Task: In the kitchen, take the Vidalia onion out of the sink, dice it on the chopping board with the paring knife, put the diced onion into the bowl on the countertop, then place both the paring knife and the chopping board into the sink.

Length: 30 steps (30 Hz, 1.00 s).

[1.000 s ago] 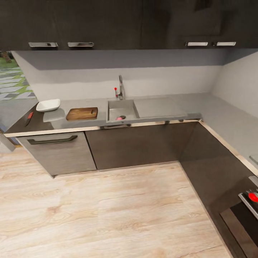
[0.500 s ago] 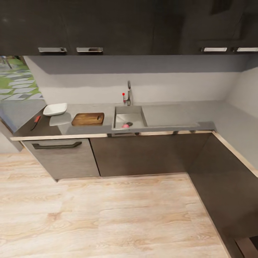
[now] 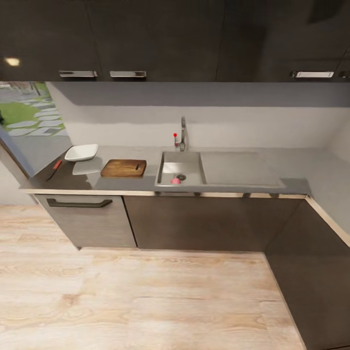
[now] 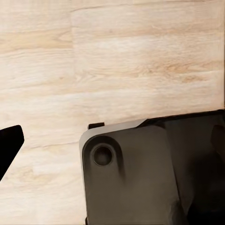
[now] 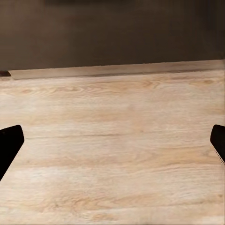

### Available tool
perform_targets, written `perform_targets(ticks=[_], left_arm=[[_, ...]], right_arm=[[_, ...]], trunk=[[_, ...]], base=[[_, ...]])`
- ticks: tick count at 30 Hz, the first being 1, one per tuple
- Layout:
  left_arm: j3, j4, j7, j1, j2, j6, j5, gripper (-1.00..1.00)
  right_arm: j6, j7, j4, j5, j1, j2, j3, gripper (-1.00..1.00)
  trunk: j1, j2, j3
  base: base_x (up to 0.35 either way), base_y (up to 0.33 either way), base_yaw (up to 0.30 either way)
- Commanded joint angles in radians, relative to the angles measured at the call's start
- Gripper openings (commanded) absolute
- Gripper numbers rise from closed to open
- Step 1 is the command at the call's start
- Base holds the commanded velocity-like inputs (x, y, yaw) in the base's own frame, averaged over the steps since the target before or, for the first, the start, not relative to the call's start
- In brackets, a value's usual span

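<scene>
Across the wooden floor (image 3: 146, 296), we face the grey countertop (image 3: 291, 187) with its dark cabinet fronts (image 3: 194, 223). The sink (image 3: 167, 181) sits near the middle of the slab, its curved steel tap (image 3: 183, 132) with a small red knob (image 3: 175, 135) rising behind the basin and the flat drainboard (image 3: 238, 167) running off to one side. Inside the basin, the Vidalia onion (image 3: 175, 181) lies just beside the round drain (image 3: 181, 177), near the front wall. On the other side of the sink, the chopping board (image 3: 123, 168) lies flat on the counter, its slot hole toward the sink. Beyond the board stands the white bowl (image 3: 81, 152), and the red-handled paring knife (image 3: 55, 168) lies near the counter's far end, apart from the bowl.

In the right wrist view our right gripper (image 5: 112, 140) hangs over bare floor with its dark fingertips (image 5: 9, 145) spread wide and nothing between them. In the left wrist view one fingertip of our left gripper (image 4: 8, 147) shows above the floor, next to a dark part of our own base (image 4: 140, 178); we cannot tell how far that claw is spread.
</scene>
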<state>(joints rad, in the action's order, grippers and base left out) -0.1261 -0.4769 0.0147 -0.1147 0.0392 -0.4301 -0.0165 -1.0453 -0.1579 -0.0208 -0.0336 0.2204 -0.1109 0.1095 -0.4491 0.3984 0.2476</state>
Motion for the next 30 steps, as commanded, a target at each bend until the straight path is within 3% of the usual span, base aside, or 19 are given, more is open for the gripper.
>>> perform_targets(ticks=[1,11,23,26,30], left_arm=[[-0.003,-0.002,0.001,0.000,0.001,-0.001,-0.002,1.00],[-0.003,-0.002,0.001,0.000,0.001,-0.001,-0.002,1.00],[-0.003,-0.001,0.001,0.000,0.002,-0.001,-0.002,1.00],[0.001,0.006,0.000,0.000,0.002,0.002,-0.002,1.00],[0.010,-0.015,-0.034,0.001,0.000,0.006,-0.002,1.00]], right_arm=[[-0.002,-0.007,0.000,-0.003,0.001,0.000,0.009,1.00],[-0.002,-0.006,0.001,-0.003,0.001,0.001,0.009,1.00],[-0.002,-0.007,0.001,-0.003,0.001,0.003,0.009,1.00],[-0.002,-0.008,0.004,-0.003,0.000,0.024,0.010,1.00],[-0.002,-0.003,0.005,-0.003,-0.023,0.072,0.010,1.00]], trunk=[[-0.001,0.002,0.000],[-0.001,0.002,-0.005],[-0.001,0.002,-0.005],[-0.001,0.002,-0.005],[-0.001,0.002,-0.005]], base=[[0.181,-0.263,0.171],[0.144,-0.265,0.061],[0.014,-0.029,0.001],[0.000,0.000,0.000],[0.000,0.000,0.000]])
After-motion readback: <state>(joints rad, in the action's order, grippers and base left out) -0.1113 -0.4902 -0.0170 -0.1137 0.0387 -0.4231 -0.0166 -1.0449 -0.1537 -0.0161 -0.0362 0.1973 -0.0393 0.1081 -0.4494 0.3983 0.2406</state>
